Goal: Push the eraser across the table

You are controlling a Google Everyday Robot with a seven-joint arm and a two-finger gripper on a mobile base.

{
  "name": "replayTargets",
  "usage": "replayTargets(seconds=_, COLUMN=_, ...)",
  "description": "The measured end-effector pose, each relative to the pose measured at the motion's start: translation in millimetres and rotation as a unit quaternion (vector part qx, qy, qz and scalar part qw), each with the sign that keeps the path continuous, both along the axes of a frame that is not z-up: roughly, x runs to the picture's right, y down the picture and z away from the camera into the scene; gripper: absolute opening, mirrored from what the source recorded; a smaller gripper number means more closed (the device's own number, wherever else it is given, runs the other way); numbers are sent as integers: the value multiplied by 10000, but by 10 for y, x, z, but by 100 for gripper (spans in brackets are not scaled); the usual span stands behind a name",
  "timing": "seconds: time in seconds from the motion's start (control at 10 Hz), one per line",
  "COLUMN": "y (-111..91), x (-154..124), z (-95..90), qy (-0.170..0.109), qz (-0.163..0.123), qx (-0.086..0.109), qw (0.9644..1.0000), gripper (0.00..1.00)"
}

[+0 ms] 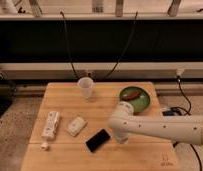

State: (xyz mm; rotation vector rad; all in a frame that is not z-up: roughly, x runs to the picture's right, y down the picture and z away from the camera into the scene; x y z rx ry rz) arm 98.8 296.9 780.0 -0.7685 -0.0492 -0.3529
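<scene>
The eraser point(98, 140) is a flat black slab lying slanted on the light wooden table point(60, 157), near the front middle. My white arm reaches in from the right, and the gripper point(121, 137) hangs down just right of the eraser, close to its right end. I cannot tell if it touches the eraser.
A small white block point(76, 126) and a long white bottle lie left of the eraser. The bottle's white cap point(44, 146) sits near the left front. A clear plastic cup point(85, 88) stands at the back. A green bowl point(135, 99) sits at the back right.
</scene>
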Motion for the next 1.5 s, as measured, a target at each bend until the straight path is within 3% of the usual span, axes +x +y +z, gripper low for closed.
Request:
replayTargets(seconds=0.3, y=-5, x=-3, z=-4, qy=10, qz=-27, qx=-6, qw=10000, gripper=4)
replayTargets(seconds=0.5, y=-40, x=-176, z=42, qy=-97, qz=-223, qx=16, qw=9997, gripper=4)
replayTargets(seconds=1.3, y=-33, x=-179, z=36, qy=-94, qz=-224, qx=-3, qw=9997, gripper=4)
replayTargets(seconds=1.5, y=-51, x=-246, z=61, qy=-124, qz=-339, qx=-3, qw=9993, gripper=4)
